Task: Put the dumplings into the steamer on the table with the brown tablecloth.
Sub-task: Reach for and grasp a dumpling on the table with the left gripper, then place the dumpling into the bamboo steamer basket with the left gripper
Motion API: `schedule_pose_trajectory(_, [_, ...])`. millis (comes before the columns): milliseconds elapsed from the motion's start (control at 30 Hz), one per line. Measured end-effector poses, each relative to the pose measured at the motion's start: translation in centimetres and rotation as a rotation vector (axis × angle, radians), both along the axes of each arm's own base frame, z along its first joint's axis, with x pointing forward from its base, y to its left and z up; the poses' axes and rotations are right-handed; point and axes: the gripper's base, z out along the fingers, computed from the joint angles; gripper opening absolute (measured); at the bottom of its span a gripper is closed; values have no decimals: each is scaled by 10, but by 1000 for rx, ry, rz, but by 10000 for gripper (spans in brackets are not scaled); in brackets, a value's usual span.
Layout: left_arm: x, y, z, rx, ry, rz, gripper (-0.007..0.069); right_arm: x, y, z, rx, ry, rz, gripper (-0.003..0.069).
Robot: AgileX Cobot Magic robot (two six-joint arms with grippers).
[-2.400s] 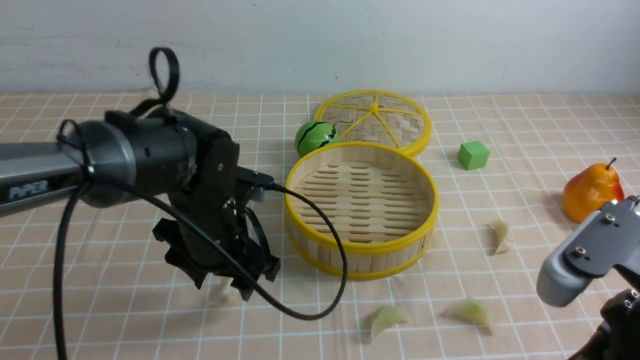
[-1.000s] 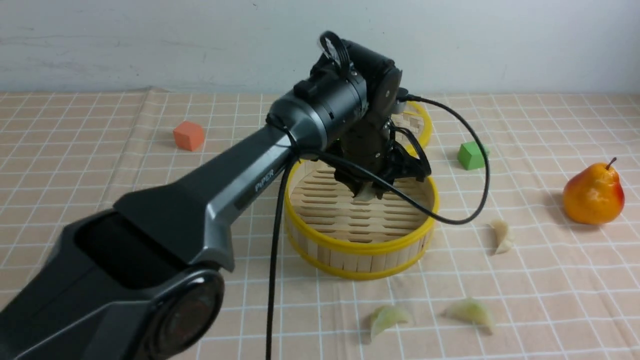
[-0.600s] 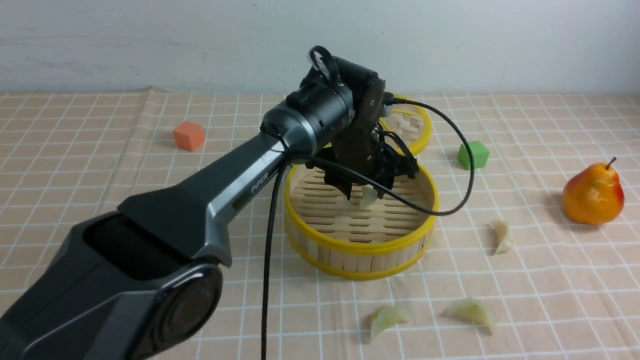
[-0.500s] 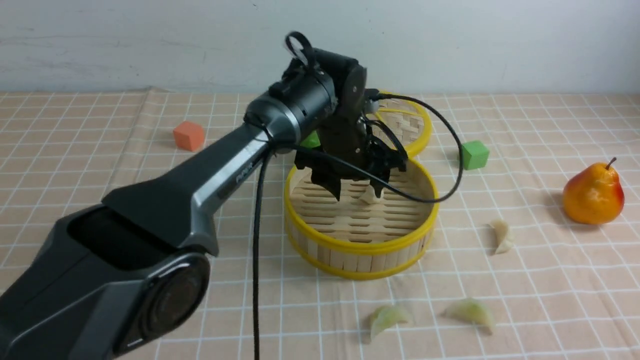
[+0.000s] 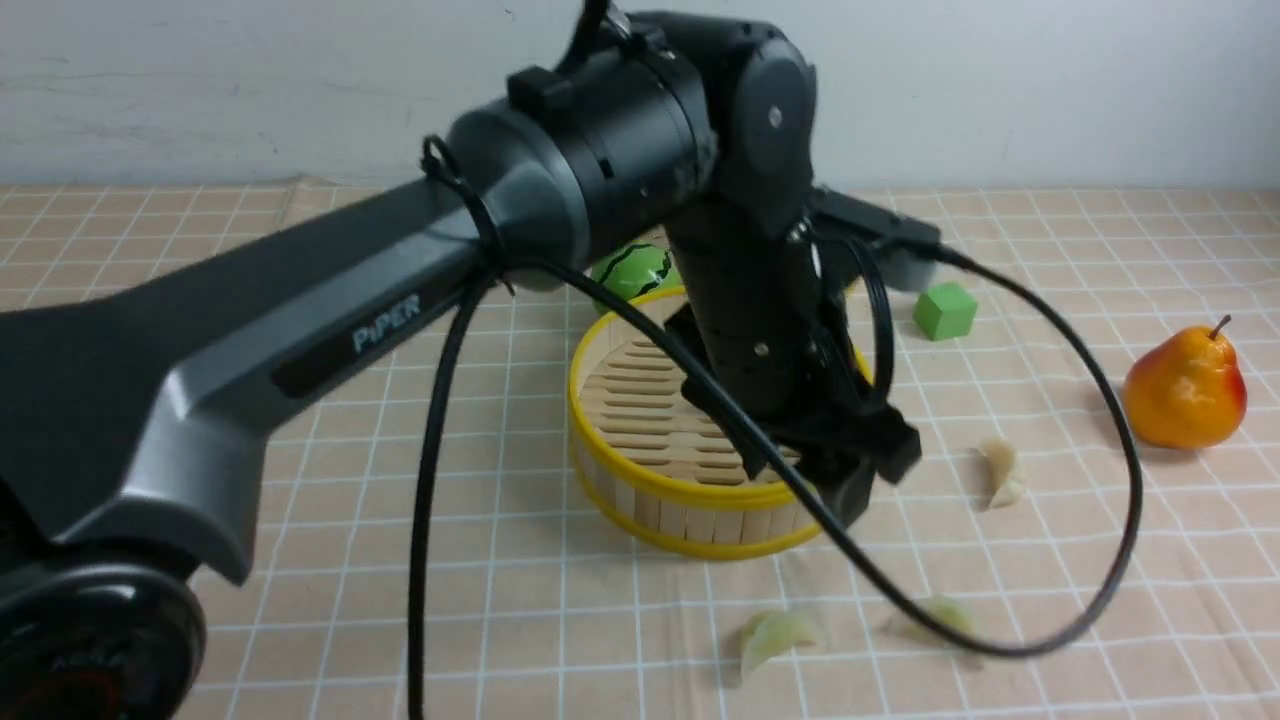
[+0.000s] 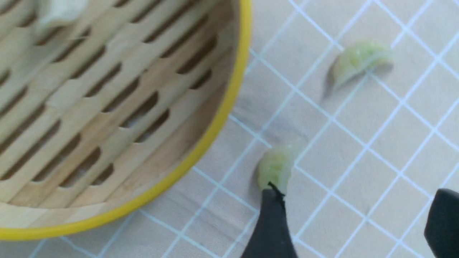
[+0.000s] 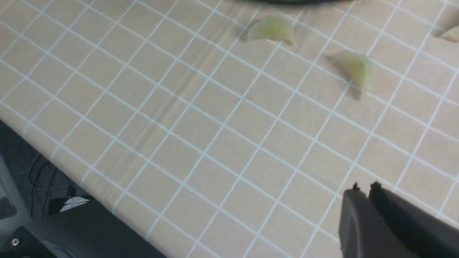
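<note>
The steamer (image 5: pixel 640 480) stands mid-table on the brown tablecloth (image 5: pixel 300 560). One dumpling (image 6: pixel 57 10) lies inside it, seen only in the left wrist view, where the steamer's yellow rim (image 6: pixel 229 100) also shows. Three dumplings lie on the cloth: two in front (image 5: pixel 778 635) (image 5: pixel 945 615) and one to the right (image 5: pixel 1005 470). My left gripper (image 5: pixel 810 478) is open and empty over the steamer's front right rim. In its wrist view the left gripper (image 6: pixel 355 215) has one fingertip (image 6: pixel 270 215) next to a dumpling (image 6: pixel 276 168), with another dumpling (image 6: pixel 360 59) farther off. My right gripper (image 7: pixel 364 186) is shut and empty above the cloth.
A watermelon ball (image 5: pixel 630 272) sits behind the steamer. A green cube (image 5: pixel 945 310) and a pear (image 5: pixel 1185 390) are to the right. The left arm's cable (image 5: pixel 1100 560) loops over the front dumplings. The table's front edge (image 7: pixel 107 208) shows in the right wrist view.
My left gripper opened and let a dumpling go inside the steamer. It then swung toward the steamer's front right rim, nearer the camera.
</note>
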Motion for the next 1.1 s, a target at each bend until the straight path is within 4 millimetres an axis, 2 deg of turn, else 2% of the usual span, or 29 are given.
schedule_pose_trajectory(167, [-23,-23,-25,84,-36,-177,524,0,0,0,-6,-3,-2,52])
schedule_pose_trajectory(233, [-27,-31,-36,110,-41,-212,524,1,-1,0,-13,-6,-4,55])
schedule_pose_trajectory(533, [-14,-36,-92,234,3,-186,524,0,-2,-1,-30,2,-6,65])
schedule_pose_trajectory(633, [-11,-37,-103,263,8,-173,516,0,-3,-2,-34,5,-6,67])
schedule_pose_trajectory(700, [-10,-36,-108,275,11,-158,491,0,-3,-2,-37,4,-7,69])
schedule_pose_trajectory(767, [-9,-36,-112,284,20,-129,421,0,-3,-2,-40,3,-8,73])
schedule_pose_trajectory(833, [-9,-36,-114,286,29,-100,326,0,-3,-2,-40,2,-8,75])
schedule_pose_trajectory(900, [-9,-36,-114,285,39,-65,199,0,-3,-2,-42,1,-9,76])
schedule_pose_trajectory(933, [-9,-36,-113,284,42,-50,176,0,-3,-2,-43,1,-9,76])
schedule_pose_trajectory(1000, [-8,-38,-108,272,38,-32,187,0,-3,-2,-44,0,-9,77])
schedule_pose_trajectory(1100, [-6,-40,-86,223,-2,-18,195,1,-3,-1,-40,-9,-11,80])
